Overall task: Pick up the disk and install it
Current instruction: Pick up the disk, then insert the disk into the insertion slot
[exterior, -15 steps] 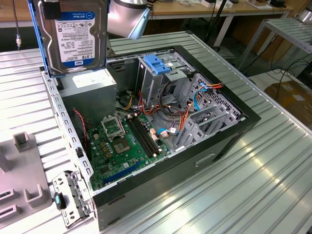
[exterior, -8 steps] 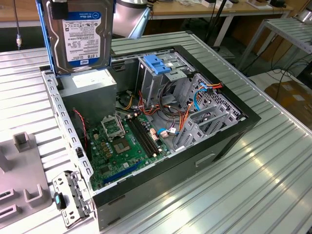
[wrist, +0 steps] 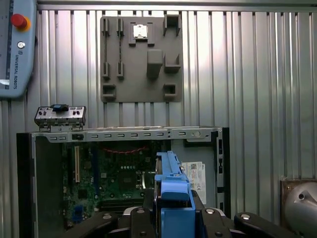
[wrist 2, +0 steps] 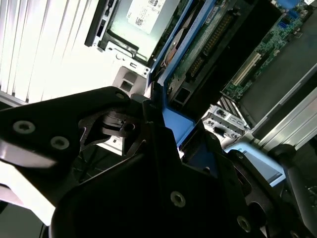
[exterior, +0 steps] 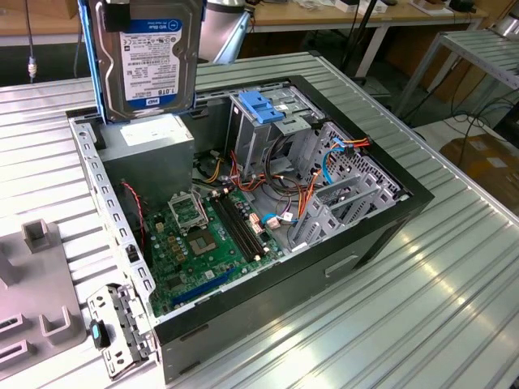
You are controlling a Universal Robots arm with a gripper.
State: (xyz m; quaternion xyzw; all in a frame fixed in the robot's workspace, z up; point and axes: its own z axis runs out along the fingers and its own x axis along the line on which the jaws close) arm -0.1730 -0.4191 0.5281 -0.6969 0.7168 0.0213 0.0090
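Note:
The disk [exterior: 150,57], silver with a white and blue label and blue side rails, hangs upright in the air over the back left corner of the open computer case [exterior: 381,235]. My gripper [wrist: 171,214] is shut on its upper edge. In the first wrist view the blue rail of the disk [wrist: 171,186] shows edge-on between the black fingers [wrist: 141,220]. The second wrist view shows the disk's green circuit-board side [wrist 2: 208,47] and my gripper [wrist 2: 178,148] clamped on it.
Inside the case are a grey drive cage with a blue-handled bracket [exterior: 263,105], a power supply [exterior: 150,138] under the disk, a motherboard [exterior: 203,235] and loose cables [exterior: 284,211]. A grey fixture plate [wrist: 141,57] lies on the ribbed table, and a small metal bracket [exterior: 113,332] sticks out from the case's rim.

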